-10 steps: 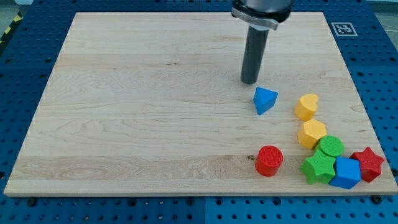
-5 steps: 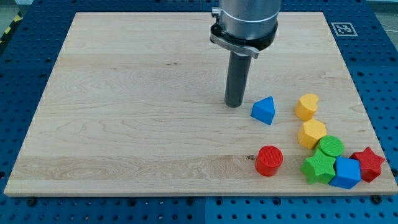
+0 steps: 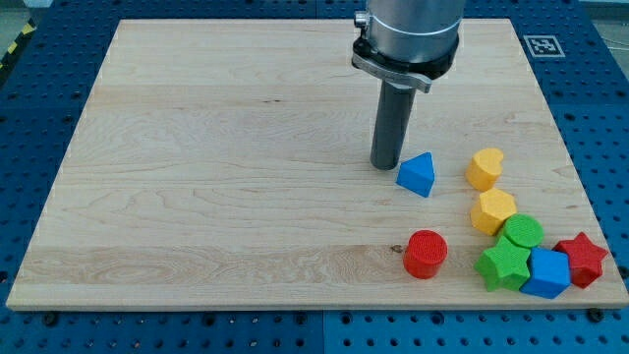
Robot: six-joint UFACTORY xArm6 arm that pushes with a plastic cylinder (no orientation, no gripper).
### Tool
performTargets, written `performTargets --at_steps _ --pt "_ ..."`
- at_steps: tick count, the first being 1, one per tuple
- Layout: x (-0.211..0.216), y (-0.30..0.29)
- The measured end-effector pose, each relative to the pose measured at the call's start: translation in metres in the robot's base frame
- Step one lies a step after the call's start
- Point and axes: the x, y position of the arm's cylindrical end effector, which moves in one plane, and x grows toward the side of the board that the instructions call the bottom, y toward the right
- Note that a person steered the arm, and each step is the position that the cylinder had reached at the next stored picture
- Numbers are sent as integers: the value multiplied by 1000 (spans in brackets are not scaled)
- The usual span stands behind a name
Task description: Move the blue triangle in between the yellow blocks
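My tip (image 3: pixel 386 166) stands on the table (image 3: pixel 216 167), just beside the blue triangle (image 3: pixel 418 175), at the triangle's upper-left edge in the view; whether the two touch cannot be told. The arm carries no claw, only the straight dark rod, so nothing is grasped.

The blue triangle lies right of the table's middle, between my tip on its left and the yellow blocks on its right. One corner of it points toward the view's top, another toward the view's bottom right. It is about as wide as it is tall, so no long axis can be made out.

There are two yellow blocks: a yellow heart-shaped block (image 3: pixel 485 168) near the triangle's right, and a yellow hexagon block (image 3: pixel 492 211) just below that one, touching it or all but touching it.

Below the hexagon sits a cluster: a green round block (image 3: pixel 524 232) touching the hexagon, a green star (image 3: pixel 502 266), a blue cube-like block (image 3: pixel 546 273) and a red star (image 3: pixel 582 259), all packed together. A red cylinder (image 3: pixel 426 254) stands alone below the triangle.

That makes two blue, two yellow, two green and two red blocks.
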Motion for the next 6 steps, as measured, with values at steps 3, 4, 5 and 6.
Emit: performTargets --at_steps 3,4,5,6 --pt "59 5" --pt "64 5" --pt "60 6" --pt "46 8"
